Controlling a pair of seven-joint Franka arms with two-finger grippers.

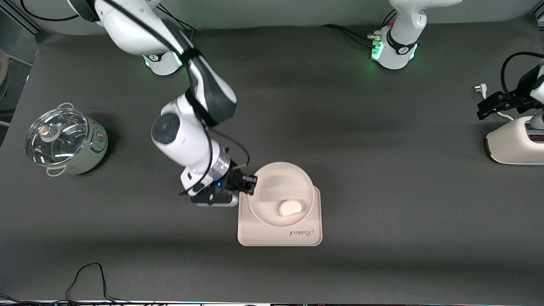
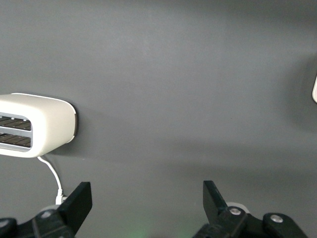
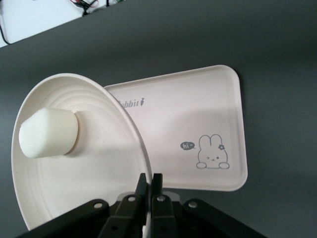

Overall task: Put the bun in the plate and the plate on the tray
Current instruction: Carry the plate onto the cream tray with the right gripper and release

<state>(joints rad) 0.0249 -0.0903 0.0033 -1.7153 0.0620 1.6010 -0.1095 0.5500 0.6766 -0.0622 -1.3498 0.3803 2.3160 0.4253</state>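
The cream-pink tray (image 1: 278, 238) lies near the middle of the table; it also shows in the right wrist view (image 3: 198, 114) with its rabbit print. My right gripper (image 1: 250, 182) (image 3: 150, 181) is shut on the rim of the round cream plate (image 1: 276, 180) (image 3: 74, 193). It holds the plate tilted over the tray's end that is farther from the front camera. The off-white bun (image 1: 290, 208) (image 3: 48, 133) lies in the plate, at its low side. My left gripper (image 1: 488, 106) (image 2: 147, 191) is open and empty, and waits over the table beside the toaster.
A cream-white pot with a glass lid (image 1: 63, 142) stands toward the right arm's end. A white toaster (image 1: 516, 144) (image 2: 37, 124) with its cord and plug (image 1: 479, 88) stands at the left arm's end. A black cable (image 1: 89, 280) lies by the front edge.
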